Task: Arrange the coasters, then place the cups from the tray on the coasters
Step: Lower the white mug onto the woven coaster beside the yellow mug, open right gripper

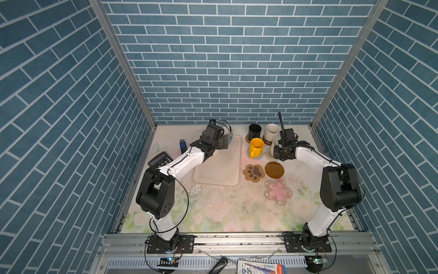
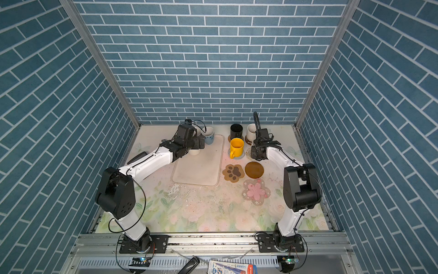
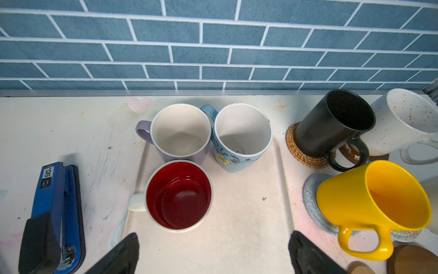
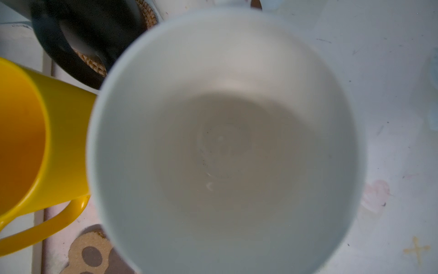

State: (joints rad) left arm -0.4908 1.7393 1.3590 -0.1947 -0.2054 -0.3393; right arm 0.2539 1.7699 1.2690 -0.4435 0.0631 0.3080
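The beige tray [image 1: 220,175] holds three cups at its far end: a red-inside white one [image 3: 179,194], a lavender one [image 3: 180,132] and a light blue one [image 3: 241,137]. My left gripper [image 3: 214,239] hangs open over the tray just short of the red-inside cup. To the right, the black cup [image 1: 254,131], a speckled white cup [image 1: 271,131] and the yellow cup [image 1: 256,146] stand on coasters. My right gripper [image 1: 279,151] holds a white cup [image 4: 225,142] over the whitish woven coaster [image 1: 269,154]; its fingers are hidden. The paw coaster [image 1: 253,173], brown disc [image 1: 274,170] and pink flower coaster [image 1: 278,192] lie bare.
A blue stapler [image 3: 52,213] and a black calculator [image 1: 161,160] lie left of the tray. The blue brick back wall stands close behind the cups. Floral tabletop stretches toward the front edge.
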